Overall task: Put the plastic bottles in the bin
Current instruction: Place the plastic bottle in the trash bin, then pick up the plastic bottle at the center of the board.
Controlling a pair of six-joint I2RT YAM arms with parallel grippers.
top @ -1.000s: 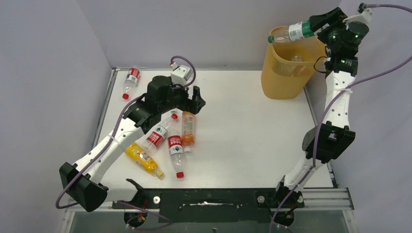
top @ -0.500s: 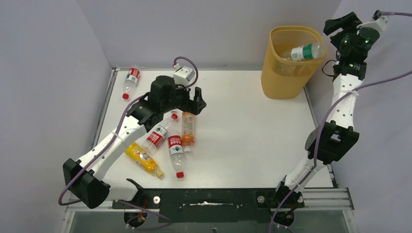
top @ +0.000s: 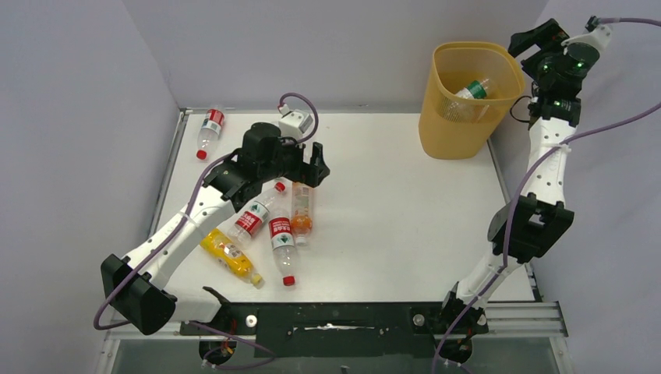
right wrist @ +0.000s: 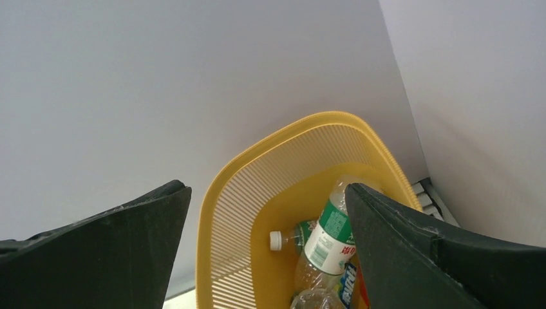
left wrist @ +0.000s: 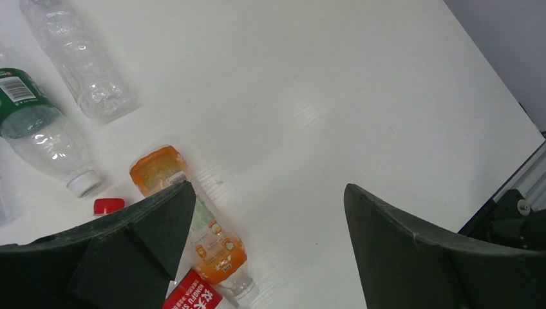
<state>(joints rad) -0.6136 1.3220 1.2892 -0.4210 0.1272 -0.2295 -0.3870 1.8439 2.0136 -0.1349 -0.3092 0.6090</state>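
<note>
The right claw (top: 536,37) hangs spread wide and empty above the yellow bin (top: 446,132) at the worktop's (top: 390,202) one o'clock corner, where a green-labelled bottle (top: 473,90) lies inside (more sit beneath it). Toward eight o'clock the left claw (top: 310,165), also gaping and holding nothing, hovers over a cluster of bottles (top: 282,238); a lone bottle (top: 210,127) lies at ten o'clock.

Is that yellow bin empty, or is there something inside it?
Not empty. Inside the bin a green-labelled bottle lies on top of a few other bottles.
</note>
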